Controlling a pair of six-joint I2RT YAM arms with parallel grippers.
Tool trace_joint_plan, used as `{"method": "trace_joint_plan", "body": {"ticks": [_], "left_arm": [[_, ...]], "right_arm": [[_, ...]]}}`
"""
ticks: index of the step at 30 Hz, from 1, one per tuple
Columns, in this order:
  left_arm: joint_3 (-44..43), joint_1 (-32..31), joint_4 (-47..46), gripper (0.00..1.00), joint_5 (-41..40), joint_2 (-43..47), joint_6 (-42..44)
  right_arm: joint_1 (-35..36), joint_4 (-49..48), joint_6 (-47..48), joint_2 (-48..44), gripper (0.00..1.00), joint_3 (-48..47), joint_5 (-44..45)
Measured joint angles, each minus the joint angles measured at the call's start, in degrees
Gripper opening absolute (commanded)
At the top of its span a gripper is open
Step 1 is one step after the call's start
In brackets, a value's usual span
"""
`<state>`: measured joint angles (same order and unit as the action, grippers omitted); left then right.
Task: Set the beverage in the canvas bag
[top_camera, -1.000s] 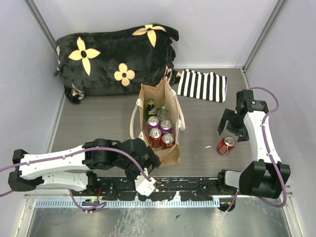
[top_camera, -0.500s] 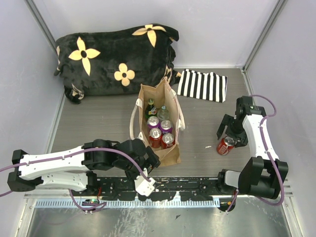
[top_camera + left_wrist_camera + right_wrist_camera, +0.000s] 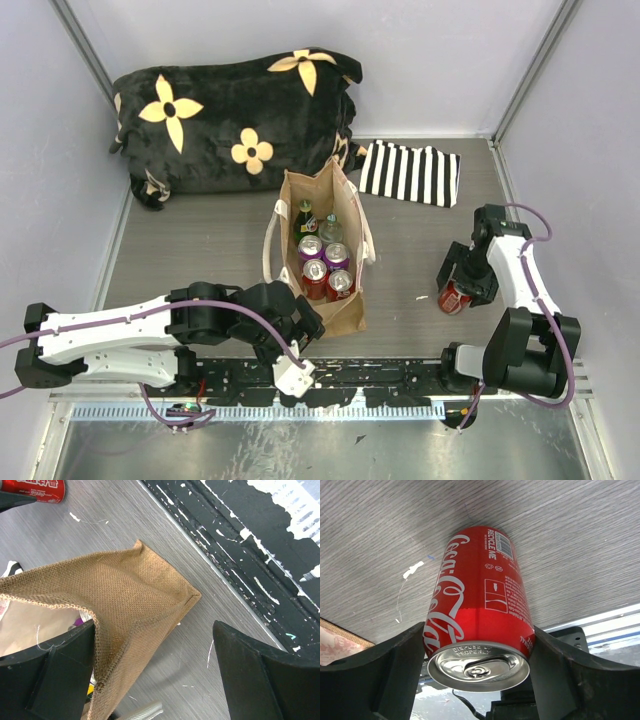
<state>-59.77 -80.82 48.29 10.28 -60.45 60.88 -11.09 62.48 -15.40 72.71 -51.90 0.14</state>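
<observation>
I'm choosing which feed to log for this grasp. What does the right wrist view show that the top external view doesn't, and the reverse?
Only the right wrist view shows the red can's label print and pull-tab end, and how closely the right gripper's open fingers flank it. Only the top external view shows the cans and bottles inside the canvas bag, the left gripper at its near corner, the flowered blanket and the striped cloth. Both show the can standing upright on the table, straddled by the right gripper.
</observation>
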Motion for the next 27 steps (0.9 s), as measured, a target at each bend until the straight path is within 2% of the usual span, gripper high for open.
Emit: {"method": "trace_joint_plan", "body": {"ticks": [4,8,10,14,23,27], "left_arm": [[0.15,-0.04,-0.44,0.98,-0.59,0.13,0.00],[0.42,-0.09,-1.18,0.98,-1.73,0.57,0.24],[0.55,-0.09,-2.03,0.98,-2.99,0.72,0.66],[0.35,0.00,-3.04,0.98,-5.68,0.59,1.27],[-8.96,2.69,-1.51,0.98,-7.78,-1.07,-1.92],[-9.99,2.69,0.02,0.98,-7.45,-0.13,-3.58]], "right_arm": [[-0.31,-0.07,-0.61,-0.02,0.33,0.33,0.00],[-0.39,-0.11,-0.72,-0.02,0.06,0.31,0.00],[-0.39,0.07,-0.74,-0.02,0.01,0.11,-0.02],[-0.39,2.25,-0.74,0.09,0.01,-3.76,-0.33],[-0.55,4.79,-1.73,3.04,0.01,-28.24,-6.47],[1.73,6.10,-4.55,5.14,0.01,-40.13,-10.10]]}}
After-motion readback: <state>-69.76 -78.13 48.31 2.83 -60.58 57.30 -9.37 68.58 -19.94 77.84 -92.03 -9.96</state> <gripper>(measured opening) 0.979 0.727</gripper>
